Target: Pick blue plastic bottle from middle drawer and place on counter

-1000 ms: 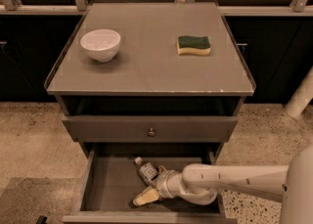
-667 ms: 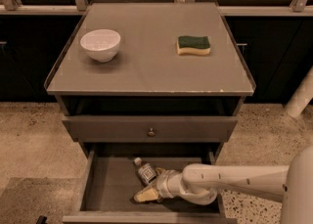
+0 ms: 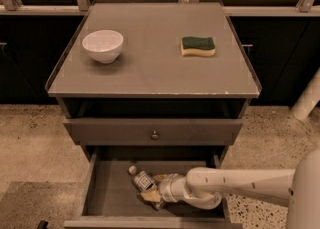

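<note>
The blue plastic bottle (image 3: 141, 178) lies on its side on the floor of the open middle drawer (image 3: 107, 193), white cap toward the back left. My gripper (image 3: 151, 188) reaches in from the right on a white arm, its pale fingers (image 3: 150, 196) around the bottle's lower end, one in front of it and one behind. The bottle still rests on the drawer floor. The counter (image 3: 152, 68) is above the drawer.
A white bowl (image 3: 103, 45) sits on the counter's left, a green-and-yellow sponge (image 3: 198, 45) on its right. A closed drawer front with a round metal knob (image 3: 155, 135) is just above the open drawer. Speckled floor surrounds the cabinet.
</note>
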### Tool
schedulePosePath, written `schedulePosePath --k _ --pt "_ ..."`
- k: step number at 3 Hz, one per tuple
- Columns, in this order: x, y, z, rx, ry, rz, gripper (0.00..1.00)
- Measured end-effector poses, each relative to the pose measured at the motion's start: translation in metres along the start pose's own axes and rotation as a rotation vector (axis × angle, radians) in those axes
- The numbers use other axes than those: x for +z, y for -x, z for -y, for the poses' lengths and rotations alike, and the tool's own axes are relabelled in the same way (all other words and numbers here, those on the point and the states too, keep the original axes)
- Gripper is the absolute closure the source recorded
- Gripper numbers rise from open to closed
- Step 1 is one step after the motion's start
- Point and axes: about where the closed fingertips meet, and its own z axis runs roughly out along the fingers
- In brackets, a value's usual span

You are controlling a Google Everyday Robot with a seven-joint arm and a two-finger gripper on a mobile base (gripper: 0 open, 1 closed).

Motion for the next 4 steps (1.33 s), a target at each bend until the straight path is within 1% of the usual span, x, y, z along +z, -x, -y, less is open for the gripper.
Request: schedulePosePath --k 1,2,3,4 --pt "0.0 0.0 0.0 0.0 0.0 0.0 0.89" --pt "0.0001 0.0 -0.0001 0.0 0.0 0.0 1.0" --pt "0.0 0.0 -0.0001 0.0 0.0 0.0 1.0" --pt "-0.0071 0.0043 -0.0049 -0.016 0.056 0.027 1.0"
